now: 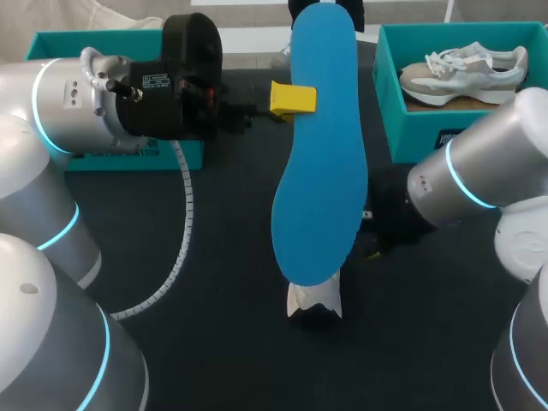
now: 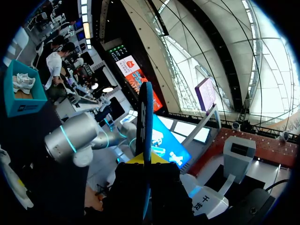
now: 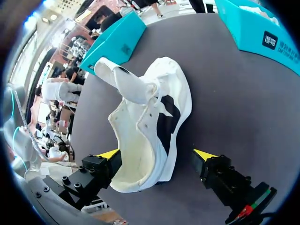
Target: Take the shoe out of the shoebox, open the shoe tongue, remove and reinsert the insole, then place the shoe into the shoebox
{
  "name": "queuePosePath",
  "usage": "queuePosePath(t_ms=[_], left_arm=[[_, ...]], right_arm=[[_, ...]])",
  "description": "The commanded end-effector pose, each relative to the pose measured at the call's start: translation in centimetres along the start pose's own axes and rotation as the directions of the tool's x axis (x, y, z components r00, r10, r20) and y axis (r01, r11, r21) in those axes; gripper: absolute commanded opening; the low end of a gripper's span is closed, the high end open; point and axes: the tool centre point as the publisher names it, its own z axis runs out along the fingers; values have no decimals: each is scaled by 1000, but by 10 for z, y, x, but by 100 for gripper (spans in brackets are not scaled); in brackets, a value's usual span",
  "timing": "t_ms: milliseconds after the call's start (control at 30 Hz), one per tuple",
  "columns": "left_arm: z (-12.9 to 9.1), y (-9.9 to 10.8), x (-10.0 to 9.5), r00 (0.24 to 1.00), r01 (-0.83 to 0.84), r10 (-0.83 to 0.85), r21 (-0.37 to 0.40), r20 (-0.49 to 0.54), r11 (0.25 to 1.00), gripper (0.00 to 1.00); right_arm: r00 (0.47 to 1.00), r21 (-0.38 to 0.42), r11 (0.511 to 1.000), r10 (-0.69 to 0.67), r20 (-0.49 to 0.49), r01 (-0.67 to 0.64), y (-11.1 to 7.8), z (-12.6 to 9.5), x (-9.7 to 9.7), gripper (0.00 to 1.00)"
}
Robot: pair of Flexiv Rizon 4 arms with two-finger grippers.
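Your left arm sat nearest the lens, entering from 9 o'clock. Its gripper was clamped on one long edge of the blue insole, holding it lifted well above the table at centre. Judgement: insole out, reinsertion pending; held high, probably to leave the shoe's mouth free.

You had the white shoe on the table at 6 o'clock of the insole, mostly hidden beneath it in the head view. Your right arm came in from 3 o'clock; its gripper showed only in part there.

Right wrist view filled that gap: the right gripper had its fingers apart, straddling the shoe's open end, tongue pulled up and away. Contact with the shoe: cannot tell. Likely posted there to steady it.

Left wrist view added the insole edge-on between the left fingers, consistent with the clamp.

Shoebox at 2 o'clock held a beige sneaker.
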Motion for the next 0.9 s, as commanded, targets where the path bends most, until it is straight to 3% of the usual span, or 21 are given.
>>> queuePosePath(t_ms=[33,133,300,533,633,900], left_arm=[[0,2,-1,1000,0,0,3,0,1000,0],[0,2,-1,1000,0,0,3,0,1000,0],[0,2,-1,1000,0,0,3,0,1000,0],[0,2,-1,1000,0,0,3,0,1000,0],[0,2,-1,1000,0,0,3,0,1000,0],[0,2,-1,1000,0,0,3,0,1000,0]], right_arm=[[983,-120,988,76,-164,-96,3,5,9,100],[965,-151,980,89,-248,-129,15,-8,21,100],[907,-77,979,146,-395,-191,26,-28,33,100],[737,56,975,200,-646,-216,35,-53,58,100],[683,81,978,193,-705,-193,38,-64,66,100],[634,38,984,143,-760,-177,46,-100,77,100]])
